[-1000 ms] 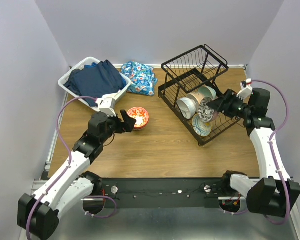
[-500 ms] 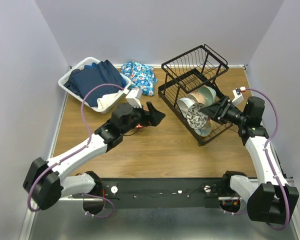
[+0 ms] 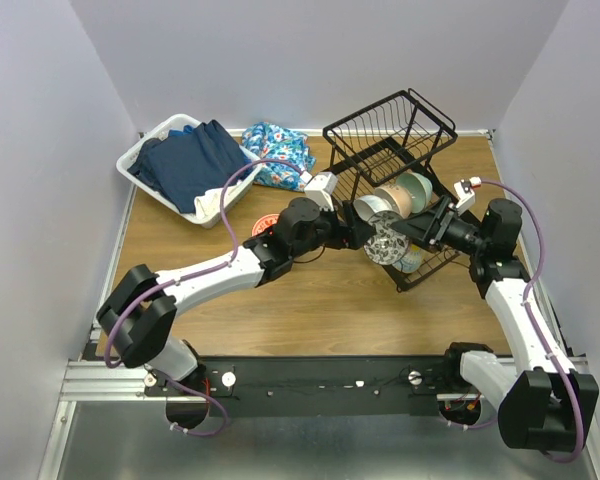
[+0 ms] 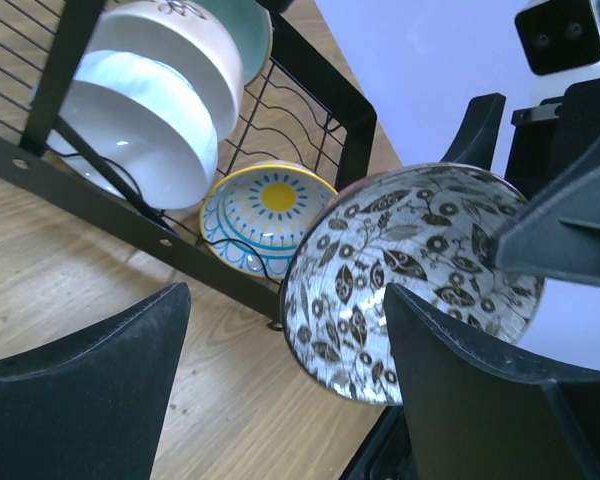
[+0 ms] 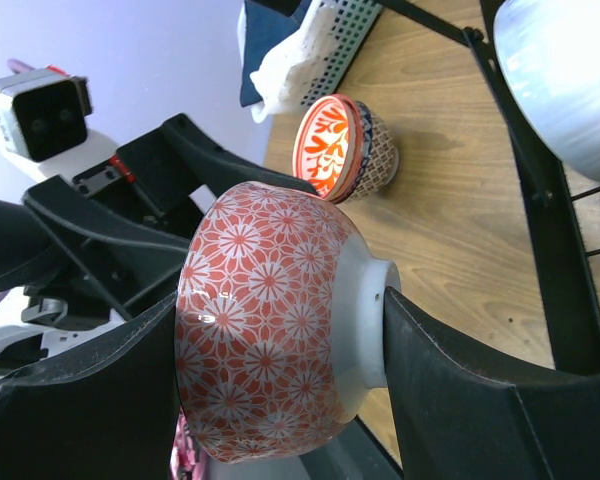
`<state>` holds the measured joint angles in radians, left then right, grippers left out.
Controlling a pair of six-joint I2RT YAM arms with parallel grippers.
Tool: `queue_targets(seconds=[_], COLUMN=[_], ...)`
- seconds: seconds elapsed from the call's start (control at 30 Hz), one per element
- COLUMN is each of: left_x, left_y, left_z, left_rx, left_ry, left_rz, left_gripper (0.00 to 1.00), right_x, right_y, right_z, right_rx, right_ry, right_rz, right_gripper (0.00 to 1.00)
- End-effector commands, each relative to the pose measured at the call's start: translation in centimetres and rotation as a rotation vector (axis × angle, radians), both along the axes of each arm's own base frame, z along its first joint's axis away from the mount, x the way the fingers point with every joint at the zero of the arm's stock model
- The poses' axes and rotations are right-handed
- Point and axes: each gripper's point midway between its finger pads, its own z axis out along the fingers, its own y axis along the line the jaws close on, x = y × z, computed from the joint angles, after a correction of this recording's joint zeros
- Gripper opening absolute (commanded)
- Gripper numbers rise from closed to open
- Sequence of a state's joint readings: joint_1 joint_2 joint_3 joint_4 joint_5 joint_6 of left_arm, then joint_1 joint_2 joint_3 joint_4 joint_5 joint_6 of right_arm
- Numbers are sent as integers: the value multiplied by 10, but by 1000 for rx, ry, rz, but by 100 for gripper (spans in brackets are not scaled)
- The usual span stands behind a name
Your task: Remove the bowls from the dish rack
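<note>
My right gripper [image 3: 405,236] is shut on a red-orange floral bowl [image 3: 382,243] with a black leaf pattern inside, held on its side in front of the black wire dish rack [image 3: 390,130]. In the right wrist view the gripper [image 5: 280,320] clamps the bowl [image 5: 270,400] by rim and foot. My left gripper [image 3: 358,232] is open, right beside the bowl. In the left wrist view the left gripper [image 4: 280,400] faces the bowl's inside [image 4: 410,250], one finger [image 4: 480,400] overlapping it. White [image 3: 372,208], tan [image 3: 395,197], mint green [image 3: 417,185] and yellow [image 3: 410,262] bowls stand in the rack.
Two nested bowls [image 5: 345,145] sit on the table left of the rack, mostly hidden by my left arm in the top view [image 3: 263,224]. A white laundry basket [image 3: 145,155] of dark clothes and a floral cloth [image 3: 280,150] lie at the back left.
My left arm swung right from the bowls on the table to the rack. My right gripper drew the floral bowl out of the rack, leftward toward the left gripper.
</note>
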<state>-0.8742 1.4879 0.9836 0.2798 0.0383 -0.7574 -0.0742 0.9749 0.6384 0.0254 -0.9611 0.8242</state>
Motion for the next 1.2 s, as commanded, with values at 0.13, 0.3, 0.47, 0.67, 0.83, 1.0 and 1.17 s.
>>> queue_targets(seconds=[0.13,0.3,0.47,0.67,0.83,1.0,1.17], left_x=[1,-2,-5,-9,-10,-4,-5], left_y=[-28,-32,-35,-29,-12,21,63], left_z=[-11,-21,-18,-13,-11,-17,-8], left_rx=[-18,-29,-49,-54,-13,65,116], left_ry=[49,72,69,48,21,21,-2], left_rz=[-18,-37,-62,-67,-46,29,110], left_gripper=[75,58,27,0,0,0,0], right_x=[-12,-11,-11,-11,-11,-9,-5], right_y=[8,9,9,8,3,-2,-8], right_z=[19,19,18,15,7,10,12], right_rx=[34,34,34,10,-80,-160,-227], right_ry=[-65,-67,-70,-80,-79,-99,-124], right_rz=[61,62,65,60,57,54,43], right_gripper=[27,27,27,47,86,100,100])
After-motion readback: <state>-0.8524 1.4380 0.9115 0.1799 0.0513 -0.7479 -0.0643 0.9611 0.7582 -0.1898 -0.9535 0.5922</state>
